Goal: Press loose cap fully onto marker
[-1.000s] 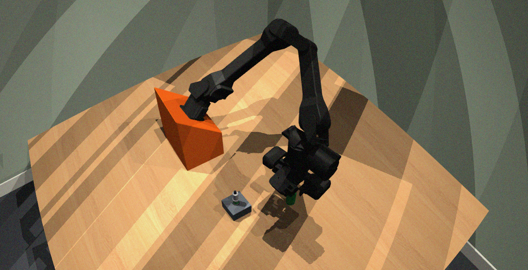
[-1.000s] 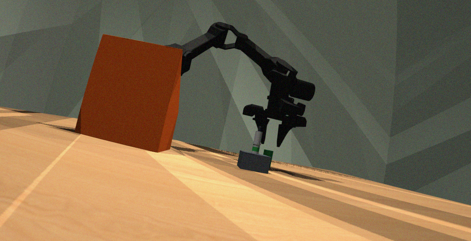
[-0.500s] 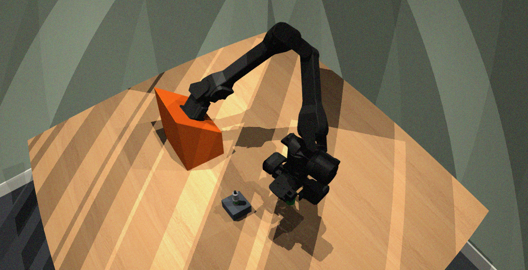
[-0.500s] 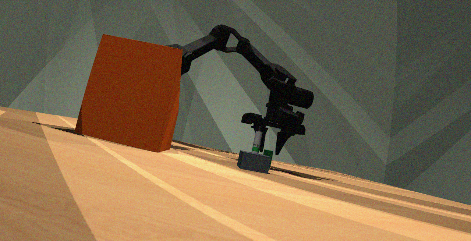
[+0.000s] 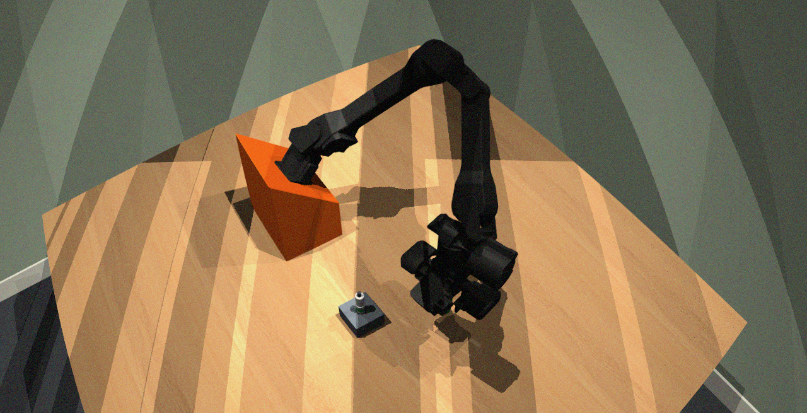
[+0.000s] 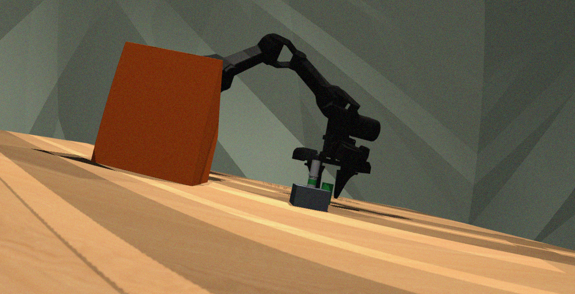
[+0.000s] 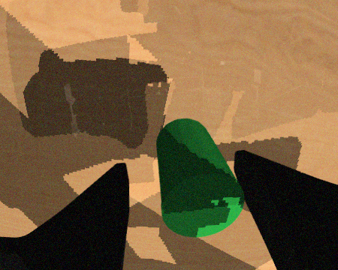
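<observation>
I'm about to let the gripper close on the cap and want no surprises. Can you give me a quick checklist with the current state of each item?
1. Cap between the fingers: ok, one finger on each side in the wrist view.
2. Gripper open, gaps both sides of the cap: ok.
3. Cap upright on the table: ok.
4. Gripper low enough to grip the cap's side: ok; in the exterior view a fingertip reaches cap level.
5. Marker upright in the holder block, uncapped: ok.
6. Fingers clear of the marker: ok; they are apart in the top view.
</observation>
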`<state>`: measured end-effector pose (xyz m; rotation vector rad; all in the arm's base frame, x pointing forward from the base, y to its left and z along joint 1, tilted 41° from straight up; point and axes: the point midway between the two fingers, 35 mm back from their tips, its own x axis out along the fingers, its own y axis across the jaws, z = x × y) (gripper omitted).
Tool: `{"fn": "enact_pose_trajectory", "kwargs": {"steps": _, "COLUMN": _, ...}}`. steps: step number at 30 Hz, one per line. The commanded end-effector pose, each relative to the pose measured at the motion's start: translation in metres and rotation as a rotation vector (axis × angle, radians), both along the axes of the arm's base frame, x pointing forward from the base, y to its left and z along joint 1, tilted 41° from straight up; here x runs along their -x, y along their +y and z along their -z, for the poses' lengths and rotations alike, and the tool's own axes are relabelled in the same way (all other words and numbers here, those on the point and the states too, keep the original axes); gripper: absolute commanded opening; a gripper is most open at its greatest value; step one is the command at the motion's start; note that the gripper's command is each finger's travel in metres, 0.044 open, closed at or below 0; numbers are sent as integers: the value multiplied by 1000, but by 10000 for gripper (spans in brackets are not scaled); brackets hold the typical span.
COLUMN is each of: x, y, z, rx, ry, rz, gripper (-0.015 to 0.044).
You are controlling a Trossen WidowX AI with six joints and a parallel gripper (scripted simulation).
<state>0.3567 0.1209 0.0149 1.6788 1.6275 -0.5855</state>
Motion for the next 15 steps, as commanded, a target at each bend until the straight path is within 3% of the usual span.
{"fn": "enact_pose_trajectory", "kwargs": {"steps": 1, "x": 2, "y": 1, "z": 5, "rx": 3, "ry": 14, "rz": 4, "gripper": 211}}
{"fn": "enact_pose_trajectory", "kwargs": {"steps": 3, "x": 2, "y": 1, "z": 5, "rx": 3, "ry": 14, "rz": 4, "gripper": 159}}
{"fn": "enact_pose_trajectory", "kwargs": {"steps": 13, "x": 2, "y": 1, "z": 5, "rx": 3, "ry": 14, "rz": 4, "gripper": 92}}
{"fn": "enact_pose_trajectory", "kwargs": {"steps": 15, "x": 2, "y": 0, "z": 4, "rx": 4, "ry": 14, "rz": 4, "gripper": 39}}
